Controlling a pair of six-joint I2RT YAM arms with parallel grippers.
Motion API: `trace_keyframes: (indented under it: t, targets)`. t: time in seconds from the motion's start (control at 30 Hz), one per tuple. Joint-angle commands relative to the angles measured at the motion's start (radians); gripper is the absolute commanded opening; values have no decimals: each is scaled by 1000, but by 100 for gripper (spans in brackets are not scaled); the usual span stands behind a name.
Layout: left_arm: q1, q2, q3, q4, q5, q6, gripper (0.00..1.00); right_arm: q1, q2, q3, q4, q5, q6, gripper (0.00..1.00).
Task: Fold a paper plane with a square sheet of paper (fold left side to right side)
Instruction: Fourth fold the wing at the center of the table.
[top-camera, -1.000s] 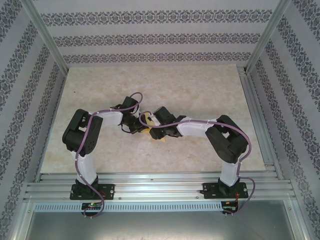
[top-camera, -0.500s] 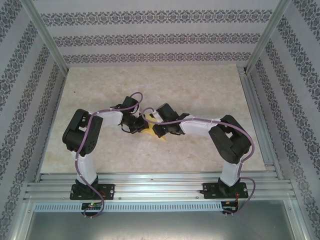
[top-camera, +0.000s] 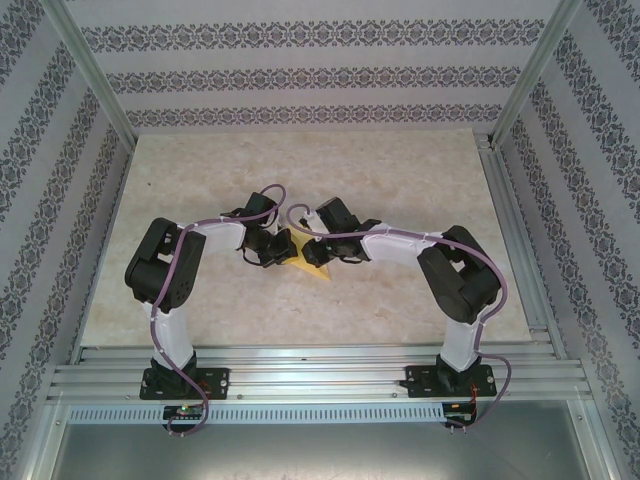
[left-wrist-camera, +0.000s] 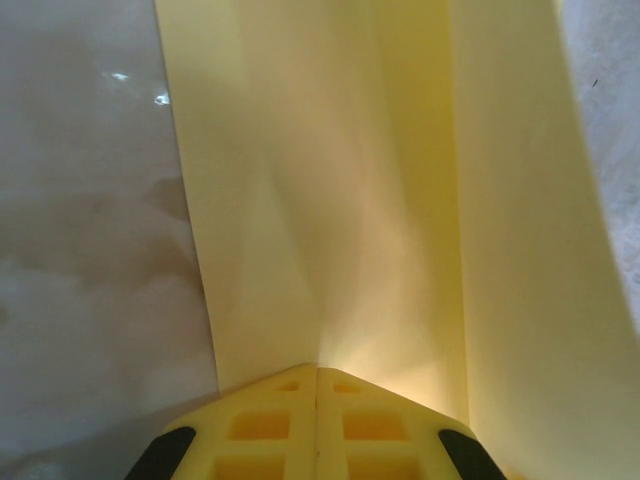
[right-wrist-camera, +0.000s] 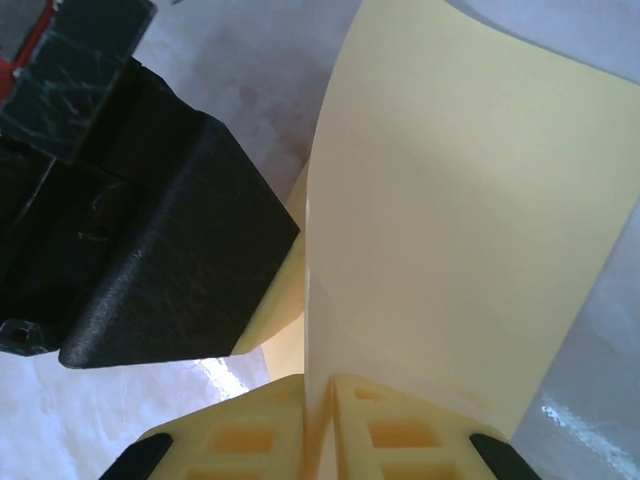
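Note:
The square sheet of paper (top-camera: 316, 266) is a small creased yellow shape on the table, with a pointed corner toward the near edge; the gripper heads hide most of it. My left gripper (top-camera: 285, 250) is shut with its tips at a crease of the paper (left-wrist-camera: 350, 200), which fans out ahead of my left gripper (left-wrist-camera: 318, 372). My right gripper (top-camera: 311, 251) meets it from the right. Seen from its wrist, my right gripper (right-wrist-camera: 330, 385) is part open around a raised edge of the paper (right-wrist-camera: 450, 220), which stands up between its fingers.
The left gripper's black body (right-wrist-camera: 150, 230) sits right next to the right fingers. The beige table (top-camera: 400, 170) is ringed by aluminium rails (top-camera: 320, 368) and patterned walls. Purple cables loop over both arms.
My right gripper has partly closed around the paper and its wrist has swung toward the back of the table. More of the yellow paper now shows. The left arm has stayed still.

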Motion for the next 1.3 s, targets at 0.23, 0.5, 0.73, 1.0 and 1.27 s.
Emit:
trace_keyframes:
  t: [0.23, 0.5, 0.73, 1.0, 1.27]
  targets:
    - [-12, 24, 11, -29, -20, 24, 0, -3, 16, 64, -3, -37, 11, 14]
    - [-11, 26, 10, -31, -20, 24, 0, -3, 32, 89, -17, -41, 8, 21]
    - [-13, 27, 17, -32, -20, 24, 0, -2, 27, 88, -24, -39, 6, 19]
    - [-14, 33, 19, -38, -22, 30, 0, -15, 11, 83, -34, -61, 4, 0]
    - [-13, 38, 18, -38, -23, 30, 0, -70, 37, 102, -79, -50, -32, 0]
